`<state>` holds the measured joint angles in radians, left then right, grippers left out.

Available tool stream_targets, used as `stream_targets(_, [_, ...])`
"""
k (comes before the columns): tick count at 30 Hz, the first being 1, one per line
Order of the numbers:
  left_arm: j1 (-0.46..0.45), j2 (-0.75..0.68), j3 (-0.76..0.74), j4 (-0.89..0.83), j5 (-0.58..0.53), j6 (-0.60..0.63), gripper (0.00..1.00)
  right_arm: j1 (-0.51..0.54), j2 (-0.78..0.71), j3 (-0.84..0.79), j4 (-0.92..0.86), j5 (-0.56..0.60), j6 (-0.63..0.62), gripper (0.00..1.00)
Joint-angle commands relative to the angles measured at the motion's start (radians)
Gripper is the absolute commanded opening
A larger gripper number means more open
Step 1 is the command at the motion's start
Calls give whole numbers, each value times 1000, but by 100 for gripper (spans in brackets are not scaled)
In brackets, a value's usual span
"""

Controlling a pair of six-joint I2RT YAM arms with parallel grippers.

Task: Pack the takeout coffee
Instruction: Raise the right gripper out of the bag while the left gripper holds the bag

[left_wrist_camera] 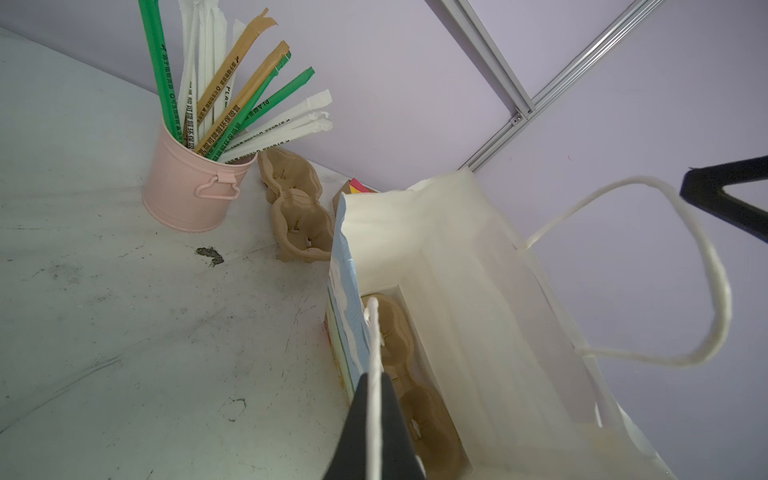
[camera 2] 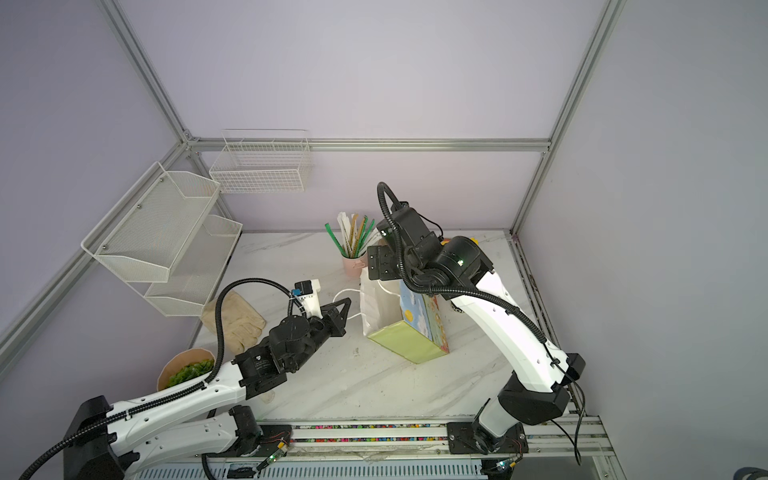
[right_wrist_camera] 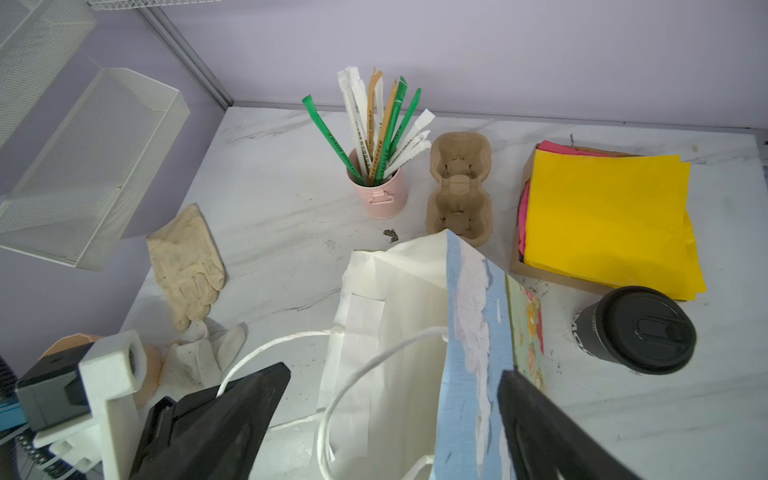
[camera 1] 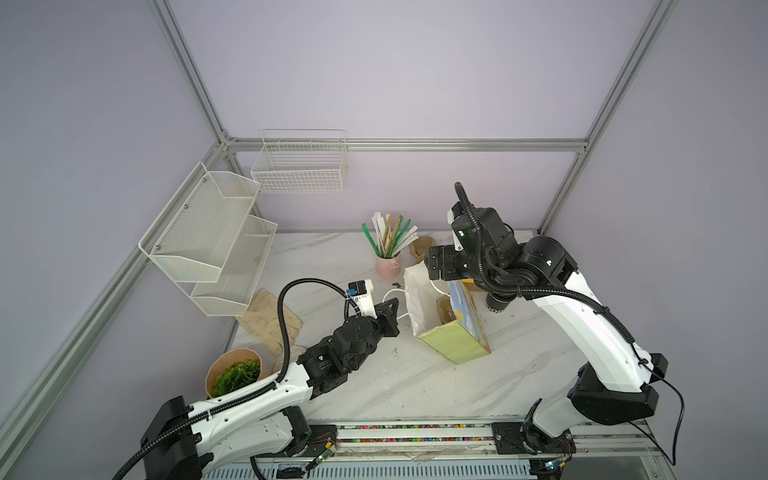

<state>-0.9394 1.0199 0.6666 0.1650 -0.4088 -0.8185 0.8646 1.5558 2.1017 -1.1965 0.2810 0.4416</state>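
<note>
The takeout coffee, a black paper cup with its black sip lid on, stands on the marble table just right of the paper bag. In a top view the coffee is half hidden under my right arm. The bag stands open, white inside and blue printed outside, with a brown cup carrier on its floor. My left gripper is shut on one white cord handle, beside the bag's left wall. My right gripper hangs open over the bag's mouth, holding nothing.
A pink cup of straws and a spare cup carrier stand behind the bag. Yellow napkins in a cardboard tray lie at the back right. Gloves and a bowl of greens sit left. Wire racks hang on the left wall.
</note>
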Motion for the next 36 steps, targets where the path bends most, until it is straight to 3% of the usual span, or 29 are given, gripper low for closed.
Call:
stream_targets(1, [-6,12,121,46,11,31,2,2,-66,-60,-30,16,29,90])
stream_targets(4, [-6,20,128,50,12,38,2,4,-104,-158,51,-41,34,90])
stream_targets(8, [-6,29,135,45,16,36,2,15,-85,-163,61,-47,44,87])
stream_targets(16, [-6,35,147,33,10,35,2,25,-59,-198,52,-13,51,65])
stream_targets(20, [-6,39,155,21,9,35,2,25,-70,-177,25,46,62,41])
stream_targets(29, [-6,29,157,5,-10,41,2,21,-162,-281,66,64,80,0])
stream_targets(36, [-6,22,158,-2,-13,41,2,0,-271,-394,111,114,125,0])
